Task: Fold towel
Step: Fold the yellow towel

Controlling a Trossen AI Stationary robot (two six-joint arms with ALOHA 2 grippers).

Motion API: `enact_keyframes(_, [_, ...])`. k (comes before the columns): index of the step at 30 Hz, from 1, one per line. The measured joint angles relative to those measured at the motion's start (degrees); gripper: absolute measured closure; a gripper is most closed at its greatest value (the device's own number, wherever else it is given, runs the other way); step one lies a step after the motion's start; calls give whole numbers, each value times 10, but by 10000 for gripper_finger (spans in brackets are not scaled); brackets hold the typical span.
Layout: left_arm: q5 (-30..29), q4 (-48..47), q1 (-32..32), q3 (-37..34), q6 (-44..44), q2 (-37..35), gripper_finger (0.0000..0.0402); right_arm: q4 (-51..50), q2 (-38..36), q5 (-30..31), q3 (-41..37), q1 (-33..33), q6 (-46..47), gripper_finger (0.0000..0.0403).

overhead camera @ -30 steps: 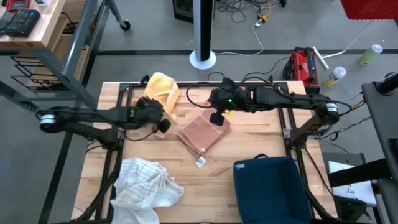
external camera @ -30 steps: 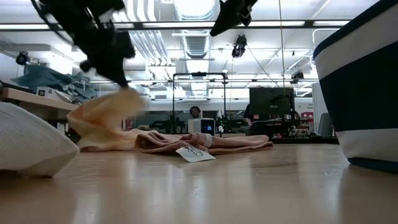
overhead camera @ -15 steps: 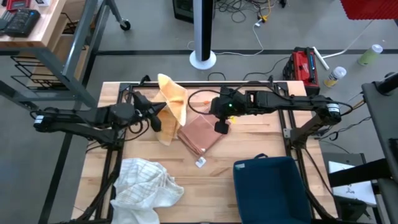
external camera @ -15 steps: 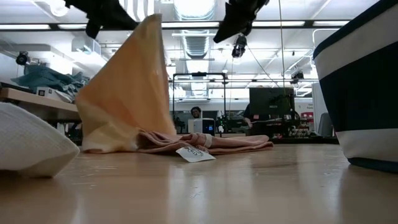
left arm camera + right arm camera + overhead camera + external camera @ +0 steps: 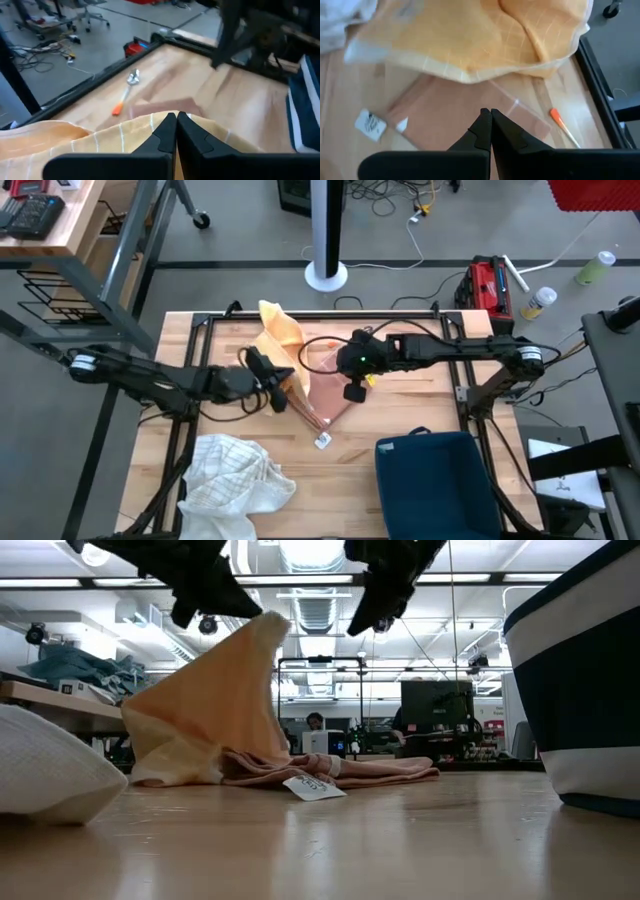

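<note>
Towel (image 5: 278,340) hangs pinched in left fingers (image 5: 175,131); right fingers (image 5: 489,125) clenched empty above the pink towel.

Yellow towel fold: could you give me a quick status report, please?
Left gripper shut on yellow towel, edge lifted. Right gripper shut, empty, above pink towel. Yellow towel overlaps pink towel.

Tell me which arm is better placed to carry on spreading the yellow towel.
Left. The left gripper is shut on the yellow towel, holding an edge lifted off the table. The right gripper hangs shut and empty over the folded pink towel, gripping nothing.
</note>
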Motion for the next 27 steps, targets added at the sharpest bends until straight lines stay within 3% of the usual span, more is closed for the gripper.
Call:
enact_keyframes(7, [0, 8, -31, 0, -20, 47, 401, 7, 2, -32, -10, 16, 14, 403])
enact_keyframes(15, [19, 21, -76, 11, -38, 44, 401, 63, 1, -40, -43, 94, -26, 403])
enact_keyframes(21, [15, 18, -87, 39, -30, 40, 401, 293, 14, 38, -98, 152, -12, 403])
enact_keyframes(27, [9, 2, -90, 57, -29, 49, 401, 326, 35, 35, -103, 169, -4, 399])
